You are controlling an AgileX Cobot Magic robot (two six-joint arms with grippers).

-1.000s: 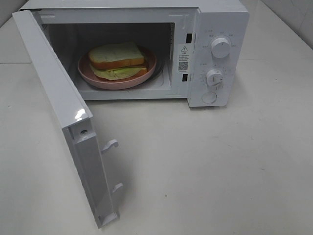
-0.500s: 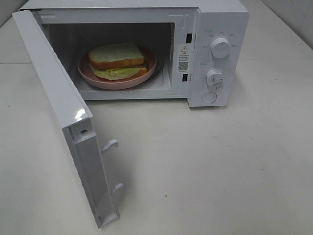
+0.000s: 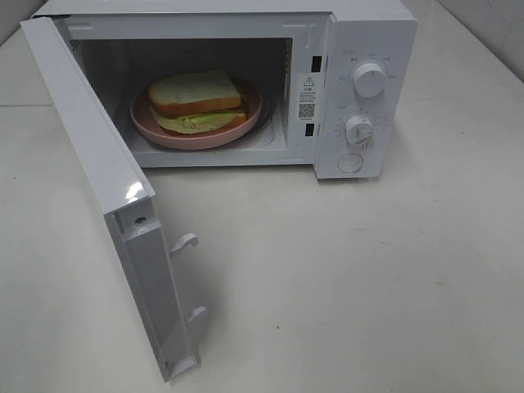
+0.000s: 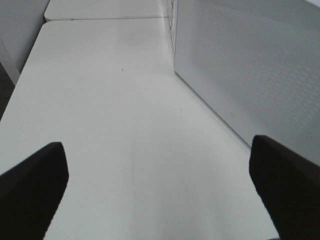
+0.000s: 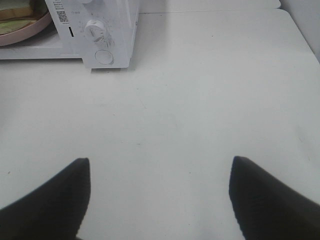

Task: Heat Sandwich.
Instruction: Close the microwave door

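Left wrist view has the left pincer (image 4: 157, 150) spread wide and empty over the surface (image 4: 110, 100), just beside the outer face of the open door (image 4: 250, 75). The right pincer (image 5: 160, 165) is likewise released, facing the microwave (image 5: 122, 20). The sandwich (image 3: 196, 94) lies on the pink plate (image 3: 164, 135) inside the cavity. Loading looks done; next the door likely needs pushing shut from its outer face.

A white microwave (image 3: 360, 33) stands on the pale table (image 3: 368, 286), its door (image 3: 106, 188) swung wide open to the left. Inside the cavity the sandwich (image 3: 196, 94) lies on a round pink plate (image 3: 205, 137), with green filling showing between the bread slices. The right-hand panel carries an upper knob (image 3: 370, 79), a lower knob (image 3: 359, 129) and a round button (image 3: 350, 163)
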